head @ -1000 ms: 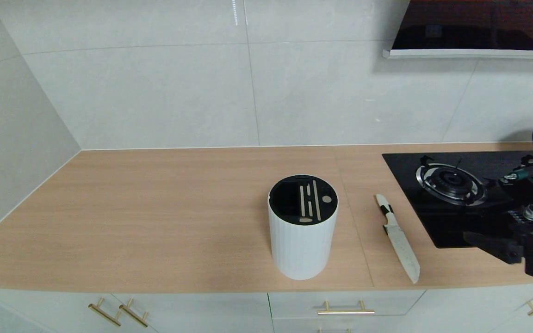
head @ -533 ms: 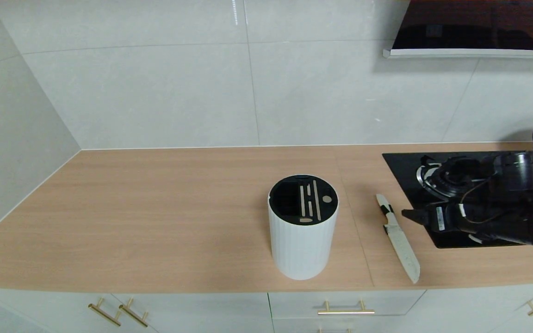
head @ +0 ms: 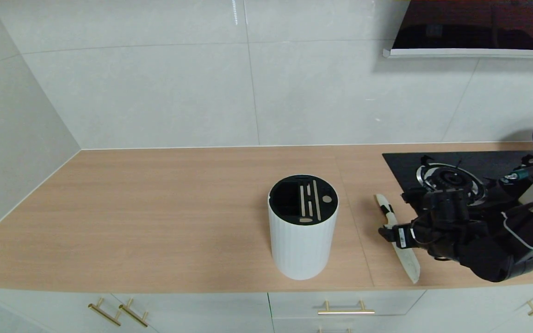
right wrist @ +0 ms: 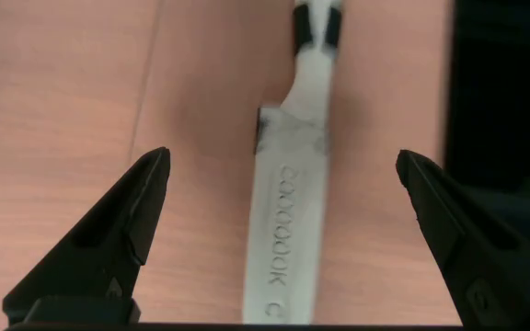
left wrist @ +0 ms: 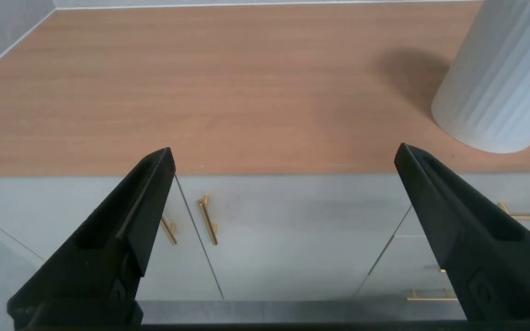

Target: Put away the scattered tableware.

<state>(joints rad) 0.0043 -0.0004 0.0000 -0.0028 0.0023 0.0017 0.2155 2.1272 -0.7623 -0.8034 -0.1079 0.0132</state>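
A white knife [head: 389, 217] with a black-banded handle lies on the wooden counter [head: 164, 212], between the white cylindrical knife holder [head: 302, 229] and the stove. My right gripper [head: 393, 233] hovers just above the knife's blade near the handle, open. In the right wrist view the knife [right wrist: 293, 221] lies between the two spread fingers [right wrist: 109, 239] of my right gripper [right wrist: 288, 248], untouched. My left gripper [left wrist: 288, 239] is open, held off the counter's front edge, with the holder [left wrist: 500, 74] further off to one side.
A black gas stove [head: 451, 180] with burners fills the counter's right end. A range hood [head: 474, 27] hangs above it. White cabinets with gold handles [head: 345, 309] run below the counter [left wrist: 201, 92].
My right arm has swung left from the stove's front edge over to the knife and lowered above it. The knife and holder have not moved.
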